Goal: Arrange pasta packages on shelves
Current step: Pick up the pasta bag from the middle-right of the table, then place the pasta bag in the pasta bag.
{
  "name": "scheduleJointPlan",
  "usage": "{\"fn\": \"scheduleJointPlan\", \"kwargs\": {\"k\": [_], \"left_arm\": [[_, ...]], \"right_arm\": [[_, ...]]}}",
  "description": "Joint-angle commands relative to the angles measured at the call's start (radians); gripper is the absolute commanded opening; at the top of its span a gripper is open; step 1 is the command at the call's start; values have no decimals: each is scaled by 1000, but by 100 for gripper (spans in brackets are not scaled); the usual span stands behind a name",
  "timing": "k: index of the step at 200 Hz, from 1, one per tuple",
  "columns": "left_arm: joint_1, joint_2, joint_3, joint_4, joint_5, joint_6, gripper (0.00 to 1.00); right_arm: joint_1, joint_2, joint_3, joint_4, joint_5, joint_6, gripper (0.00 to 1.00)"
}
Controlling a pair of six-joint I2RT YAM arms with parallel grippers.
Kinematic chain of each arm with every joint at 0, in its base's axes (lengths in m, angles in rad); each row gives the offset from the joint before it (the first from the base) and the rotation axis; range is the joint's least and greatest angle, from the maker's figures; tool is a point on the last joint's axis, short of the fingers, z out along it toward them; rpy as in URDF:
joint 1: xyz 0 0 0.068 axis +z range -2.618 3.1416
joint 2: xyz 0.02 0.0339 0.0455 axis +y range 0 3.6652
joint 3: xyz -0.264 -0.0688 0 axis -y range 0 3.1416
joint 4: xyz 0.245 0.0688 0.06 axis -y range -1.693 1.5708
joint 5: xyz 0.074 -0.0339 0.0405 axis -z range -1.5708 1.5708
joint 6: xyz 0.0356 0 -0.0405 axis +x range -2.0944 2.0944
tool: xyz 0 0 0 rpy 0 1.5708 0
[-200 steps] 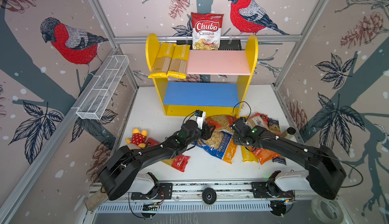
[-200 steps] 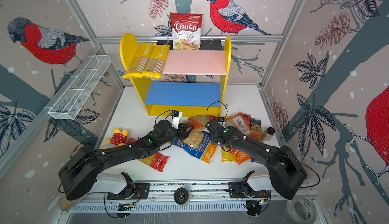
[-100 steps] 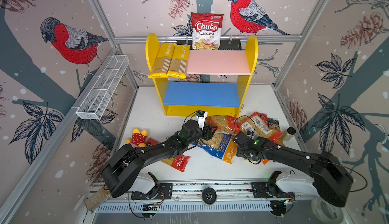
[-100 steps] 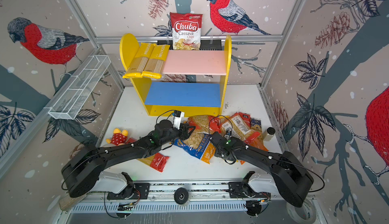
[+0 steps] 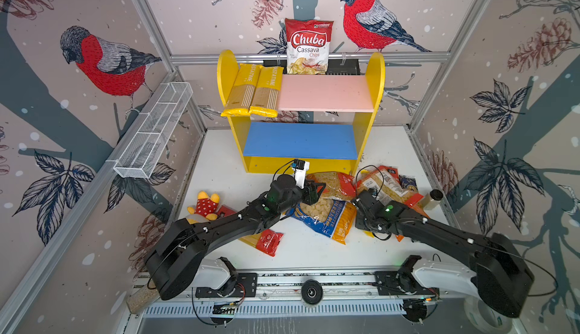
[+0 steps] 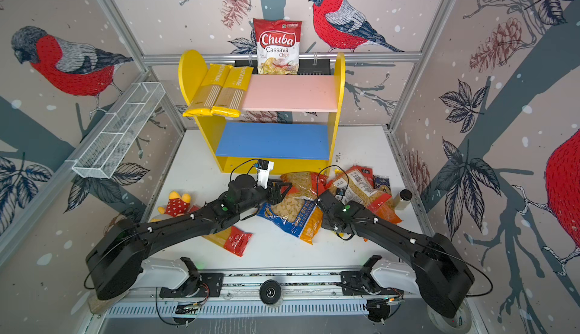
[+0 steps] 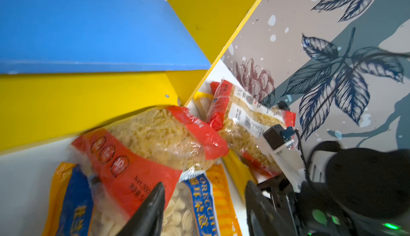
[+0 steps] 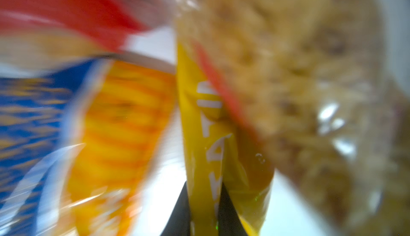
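Observation:
The shelves [image 5: 373,75] stand at the back, with two long yellow pasta packages [image 5: 251,90] lying on the pink board's left end. More pasta packages lie in a heap in front: a blue-orange bag [image 5: 323,219], a red bag [image 5: 332,185], another red bag [image 5: 386,185] and a red-yellow pack [image 5: 266,241]. My left gripper [image 7: 204,184] hangs open well above the blue-orange bag [image 7: 199,201] and the red bag [image 7: 155,139]. My right gripper [image 8: 204,186] is closing on the flat end of a yellow pack [image 8: 199,135] that lies partly under a red bag. In both top views its fingers are hidden under its wrist.
A Chuba chips bag [image 5: 309,47] stands behind the shelves. A plush toy [image 5: 205,205] lies at the left, partly under my left arm. A wire basket [image 5: 153,131] hangs on the left wall. A small jar [image 5: 434,197] stands near the right wall.
My right gripper drew back from the heap toward the front, and is now closing on the yellow pack's end. The left arm has barely moved.

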Motion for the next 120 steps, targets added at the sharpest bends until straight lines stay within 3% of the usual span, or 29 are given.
{"fn": "scheduleJointPlan", "kwargs": {"k": [1,58,97,120], "left_arm": [[15,4,51,-87,54,-14,57],[121,-66,39,-126,200,-121,57],[217,-157,-36,-129,265,-206,56],[272,-186,-81,-128,299,-233,57]], "right_arm": [[-5,-75,84,88,-88,-53,17],[18,-189,141,416,-273,-6,17],[182,-79,189,586,-281,-70,17],[251,64,260,522,-249,-152,17]]}}
